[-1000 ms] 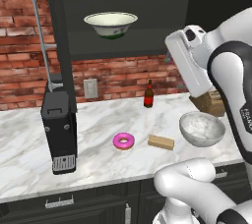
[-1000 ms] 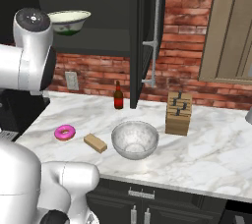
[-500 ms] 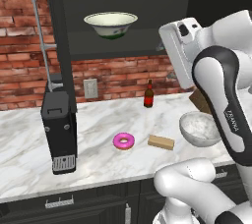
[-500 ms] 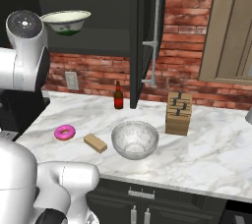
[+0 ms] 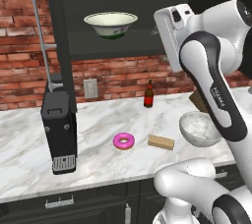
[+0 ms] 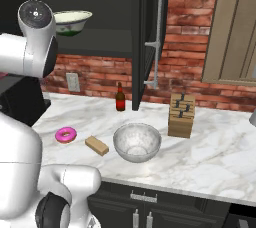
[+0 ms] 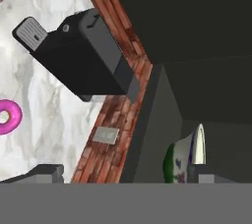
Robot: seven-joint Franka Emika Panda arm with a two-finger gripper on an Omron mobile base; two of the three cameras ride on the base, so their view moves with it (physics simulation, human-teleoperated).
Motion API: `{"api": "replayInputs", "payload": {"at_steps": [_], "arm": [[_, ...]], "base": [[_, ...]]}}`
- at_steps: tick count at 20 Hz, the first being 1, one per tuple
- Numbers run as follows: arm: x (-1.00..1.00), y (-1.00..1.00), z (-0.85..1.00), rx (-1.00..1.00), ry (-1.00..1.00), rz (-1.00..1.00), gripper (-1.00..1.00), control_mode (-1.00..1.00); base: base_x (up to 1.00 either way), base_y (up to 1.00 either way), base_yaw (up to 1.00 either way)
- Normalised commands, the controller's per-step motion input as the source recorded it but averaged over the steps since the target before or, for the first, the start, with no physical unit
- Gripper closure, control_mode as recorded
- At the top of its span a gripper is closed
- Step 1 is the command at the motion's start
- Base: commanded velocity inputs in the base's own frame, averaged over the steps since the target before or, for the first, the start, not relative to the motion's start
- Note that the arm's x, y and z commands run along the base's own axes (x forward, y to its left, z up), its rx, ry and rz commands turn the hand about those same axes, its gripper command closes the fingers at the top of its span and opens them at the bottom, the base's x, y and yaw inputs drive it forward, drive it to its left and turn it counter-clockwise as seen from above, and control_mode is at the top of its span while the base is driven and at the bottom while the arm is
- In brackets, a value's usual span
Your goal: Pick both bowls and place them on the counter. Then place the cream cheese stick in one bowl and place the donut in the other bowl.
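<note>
The cream bowl point(image 5: 110, 24) with green marks stands on a dark shelf above the counter point(image 5: 98, 125). It also shows at the upper left point(image 6: 72, 22) and edge-on at the lower right point(image 7: 189, 156). My gripper point(image 7: 125, 176) is open and holds nothing; its right fingertip point(image 7: 206, 174) is close to the bowl's rim. In the left base view my hand hangs at shelf height, just right of that bowl. The grey marbled bowl point(image 5: 199, 128) point(image 6: 137, 142) sits on the counter. Left of it lie the cream cheese stick point(image 5: 161, 142) point(image 6: 97, 145) and the pink donut point(image 5: 123, 141) point(image 6: 66, 134) point(image 7: 7, 116).
A black appliance point(image 5: 59, 132) point(image 7: 78, 58) stands at the counter's left. A dark bottle point(image 5: 148, 94) point(image 6: 120, 97) stands by the brick wall. A wooden knife block point(image 6: 181, 115) is right of the grey bowl. An open cabinet door with a long handle point(image 6: 157, 37) hangs nearby.
My hand has swung left and a little up, closer to the cream bowl on the shelf. The gripper stays open. The things on the counter have not moved.
</note>
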Motion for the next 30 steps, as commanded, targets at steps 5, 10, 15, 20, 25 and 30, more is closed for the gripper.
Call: {"api": "replayInputs", "payload": {"at_steps": [5,10,15,20,25,30], "arm": [[0.44,0.00,0.10,0.00,-0.01,0.00,-1.00,-1.00],[0.37,0.00,0.00,0.00,-0.04,0.00,-1.00,-1.00],[0.35,0.01,0.00,0.00,-0.06,0.00,-1.00,-1.00],[0.36,0.13,0.00,0.00,-0.01,0.00,-1.00,-1.00],[0.38,0.18,0.00,0.00,0.00,0.00,-1.00,-1.00],[0.17,0.01,0.00,0.01,0.00,-0.01,-1.00,-1.00]], "base": [[0.00,0.00,0.00],[0.00,0.00,0.00],[0.00,0.00,0.00],[0.00,0.00,0.00],[0.00,0.00,0.00],[0.00,0.00,0.00]]}}
